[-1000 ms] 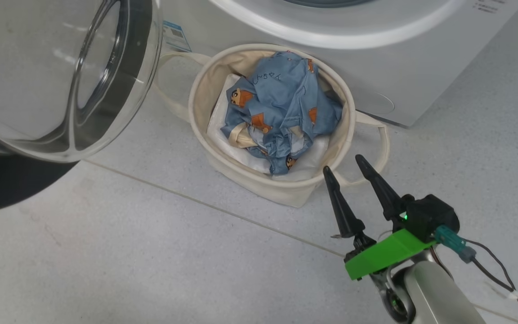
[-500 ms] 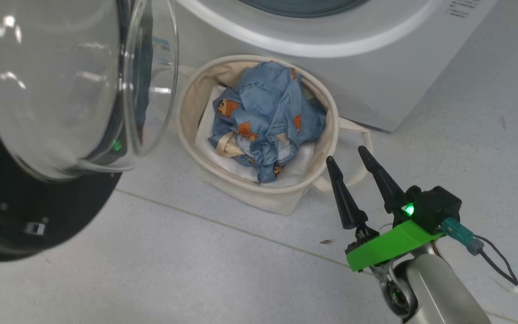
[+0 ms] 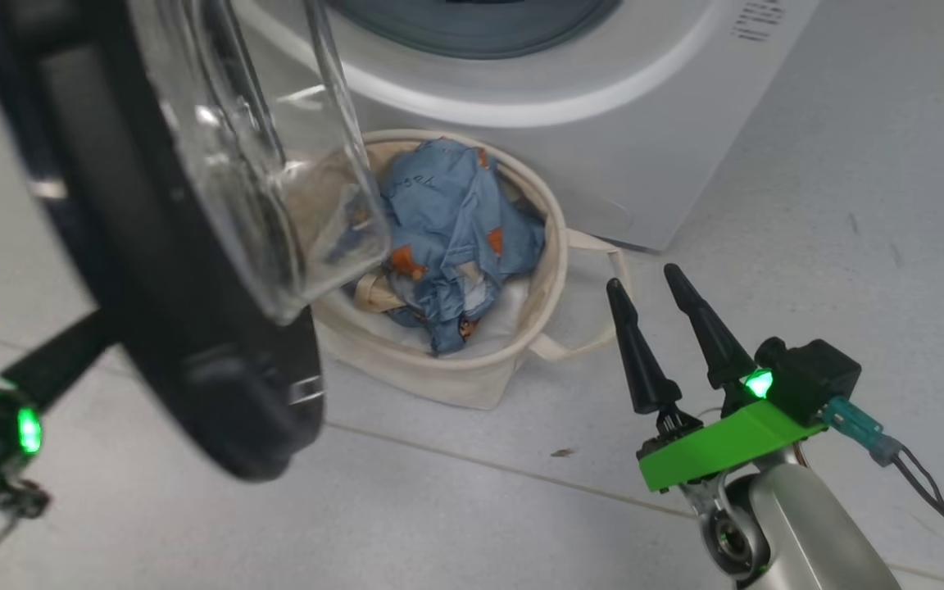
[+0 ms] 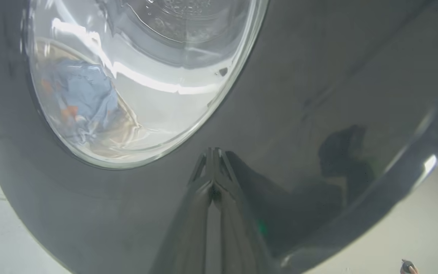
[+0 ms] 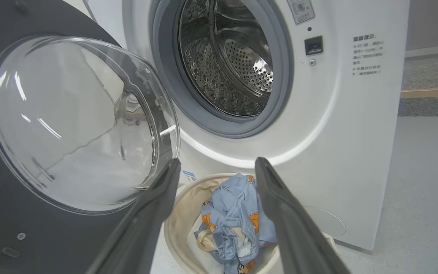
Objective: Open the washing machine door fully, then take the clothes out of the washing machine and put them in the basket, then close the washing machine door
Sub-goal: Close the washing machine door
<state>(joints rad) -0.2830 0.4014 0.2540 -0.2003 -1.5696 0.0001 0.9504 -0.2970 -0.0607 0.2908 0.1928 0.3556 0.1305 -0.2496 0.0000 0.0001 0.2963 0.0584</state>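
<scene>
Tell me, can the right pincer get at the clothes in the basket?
Probably yes: the right pincer is open beside the basket, with nothing between it and the clothes; the door stands at the other side.

Blue clothes (image 3: 447, 221) in cream basket (image 3: 439, 381)

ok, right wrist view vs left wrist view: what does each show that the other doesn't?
Right wrist view: the white front-loading washing machine, with a direct look into its steel drum, the open right pincer. Left wrist view: the shut left pincer, tips against the glossy black outer face of the round glass-centred washing machine door. Both: that door, partly open, and the light blue cartoon-print clothes in the cream canvas basket, distorted through the glass from the left wrist.
</scene>
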